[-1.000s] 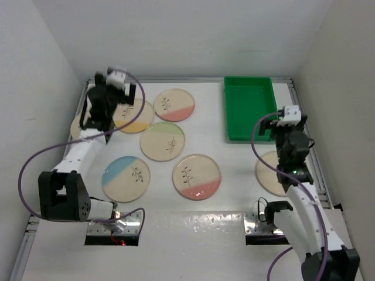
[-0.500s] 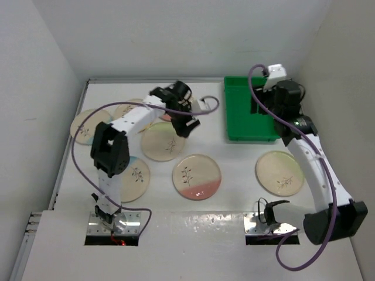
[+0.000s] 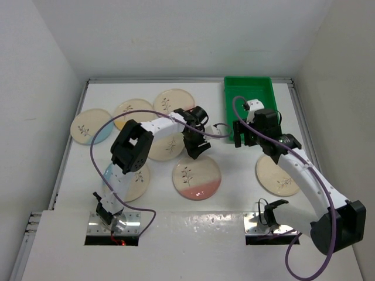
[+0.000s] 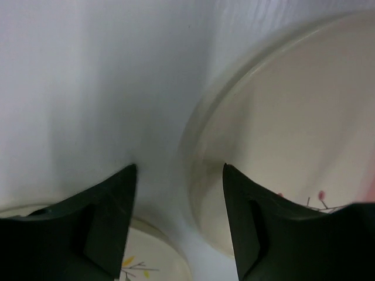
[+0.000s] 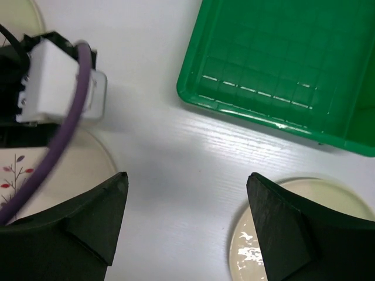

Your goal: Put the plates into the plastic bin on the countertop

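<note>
Several cream plates lie on the white countertop (image 3: pixel 234 170). A pink plate (image 3: pixel 197 177) lies in the middle, a green-segment plate (image 3: pixel 159 146) behind it, and a plain-looking plate (image 3: pixel 280 173) at the right. My left gripper (image 3: pixel 196 148) is open and empty, low between the green plate (image 4: pixel 146 260) and the pink plate's rim (image 4: pixel 293 129); its jaws (image 4: pixel 179 170) straddle that rim. My right gripper (image 3: pixel 243 136) is open and empty above bare countertop (image 5: pixel 186 175), just in front of the empty green bin (image 3: pixel 251 105), which also shows in the right wrist view (image 5: pixel 281 64).
More plates lie at the back left: a pink one (image 3: pixel 174 100), a yellow one (image 3: pixel 130 110) and a blue one (image 3: pixel 88 125). Another blue plate (image 3: pixel 132 181) sits under the left arm. The two grippers are close together. White walls ring the counter.
My left arm has swung from the far back left to the centre, down by the pink plate. My right gripper has moved from over the bin to the countertop in front of it.
</note>
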You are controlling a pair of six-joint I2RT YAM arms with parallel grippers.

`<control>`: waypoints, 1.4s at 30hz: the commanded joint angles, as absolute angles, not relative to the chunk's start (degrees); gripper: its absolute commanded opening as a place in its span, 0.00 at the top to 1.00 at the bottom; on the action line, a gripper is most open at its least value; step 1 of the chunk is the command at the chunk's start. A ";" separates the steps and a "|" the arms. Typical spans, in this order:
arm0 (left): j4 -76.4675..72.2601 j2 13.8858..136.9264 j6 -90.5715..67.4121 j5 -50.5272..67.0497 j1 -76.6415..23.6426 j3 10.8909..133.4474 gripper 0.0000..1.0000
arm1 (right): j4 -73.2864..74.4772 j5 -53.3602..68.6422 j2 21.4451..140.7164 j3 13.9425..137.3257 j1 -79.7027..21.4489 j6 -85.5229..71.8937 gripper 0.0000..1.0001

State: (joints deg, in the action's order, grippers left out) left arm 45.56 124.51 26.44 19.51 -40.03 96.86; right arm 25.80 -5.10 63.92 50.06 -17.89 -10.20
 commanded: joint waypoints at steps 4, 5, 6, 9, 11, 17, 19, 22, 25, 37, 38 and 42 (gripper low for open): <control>41.22 126.30 24.35 15.72 -39.64 92.64 0.46 | 24.08 -1.06 60.03 45.97 -18.19 -13.80 0.19; 41.22 126.82 23.65 17.04 -39.64 92.64 0.51 | 24.43 -0.18 60.46 45.79 -18.28 -14.06 0.19; 41.22 126.83 23.12 18.62 -39.64 92.03 0.56 | 24.61 1.30 60.47 45.70 -18.28 -14.32 0.19; 41.22 125.69 23.12 23.19 -39.64 90.79 0.89 | 24.35 7.36 61.26 44.13 -17.23 -15.46 0.16; 41.92 124.46 22.41 25.22 -39.03 90.79 1.00 | 22.50 17.73 63.89 42.72 -15.39 -16.17 0.14; 42.63 115.51 23.28 30.06 -34.54 96.49 1.00 | 18.91 29.43 74.17 39.74 -15.82 -16.26 0.13; 42.63 113.21 25.39 30.06 -34.01 96.50 1.00 | 14.00 30.85 76.10 37.45 -15.38 -17.39 0.13; 42.63 111.80 25.40 31.28 -34.01 96.50 1.00 | 7.58 34.01 79.71 34.72 -14.77 -19.24 0.13; 42.63 111.80 25.40 32.77 -34.01 95.28 1.00 | 0.99 36.65 83.84 33.84 -14.50 -22.14 0.13; 39.20 112.85 22.59 34.98 -31.64 95.27 1.00 | -12.75 46.32 92.29 32.34 -15.38 -30.94 1.00; 39.20 112.85 22.59 33.68 -30.94 95.27 1.00 | -11.79 45.97 89.67 33.39 -14.95 -30.85 1.00; 41.20 112.85 22.06 30.15 -28.66 101.92 0.85 | 1.53 44.31 84.39 41.01 -14.33 -26.73 1.00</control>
State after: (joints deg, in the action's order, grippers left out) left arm 41.28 114.32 23.24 30.30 -30.15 95.18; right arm -2.79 44.97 90.06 33.12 -15.27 -29.39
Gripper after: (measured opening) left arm 0.101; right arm 0.139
